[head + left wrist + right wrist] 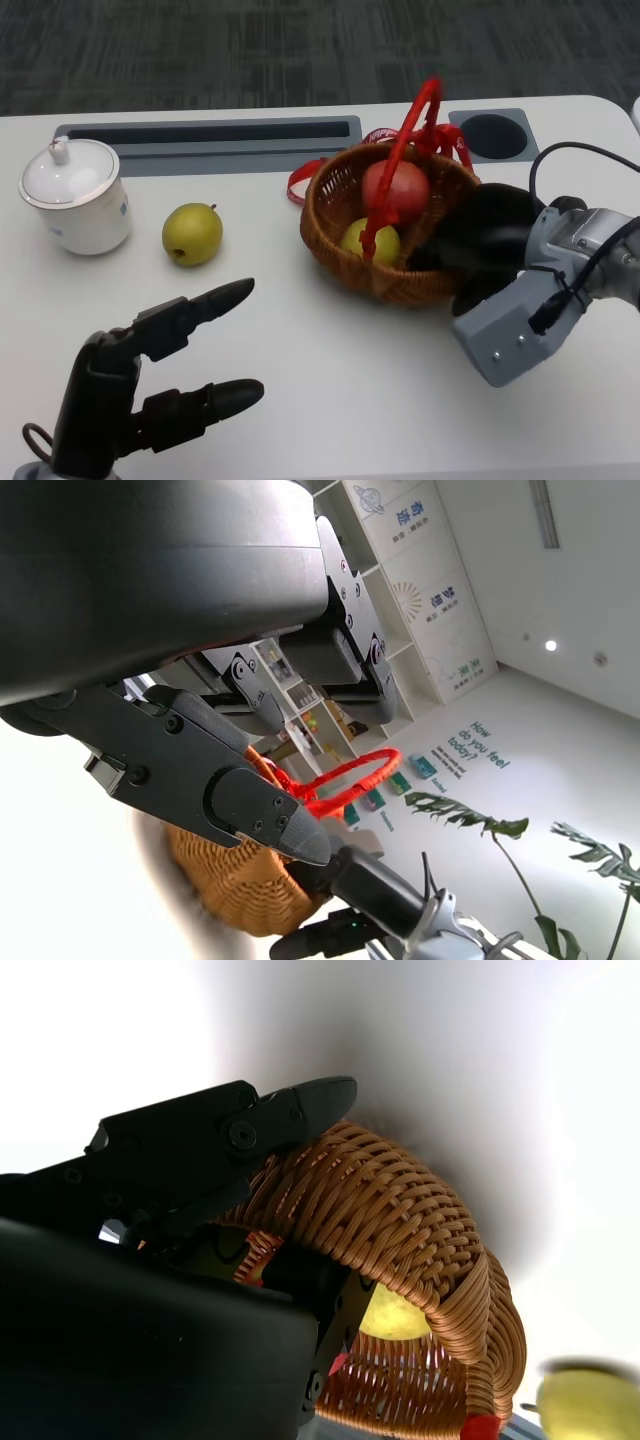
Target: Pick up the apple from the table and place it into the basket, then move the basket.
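From the head view, the round woven wicker basket [395,225] with a red-wrapped hoop handle [405,150] sits right against the right hand [480,240], whose black fingers reach over the near rim and appear to clasp the wall. Inside, just beyond those fingers, lie one red apple [396,188] and one small yellow-green fruit [372,241]; so the apple is already in the basket. The left hand [150,385] hovers with fingers spread, holding nothing, and a second yellow-green pear-like fruit [192,234] rests on the white table [330,380] ahead of it, well apart from the fingers. Farther off to that hand's outer side stands one white lidded ceramic cup [75,195].

I judge the basket light and fairly stiff, though the weave may flex under a pinch, and the two loose fruits will roll if it tilts. The rim under the right hand, or the crown of the handle, look the safest holds; sliding it level seems wise.

In the left wrist view, the left hand's fingers [250,810] stand apart on nothing, with the basket and its red hoop beyond their tips and the right forearm [400,900] past that.

In the right wrist view, one finger [250,1125] lies along the outside of the weave while others dip inside the rim beside the yellow-green fruit, so the hand grips the basket wall. The loose pear shows blurred beyond the basket.
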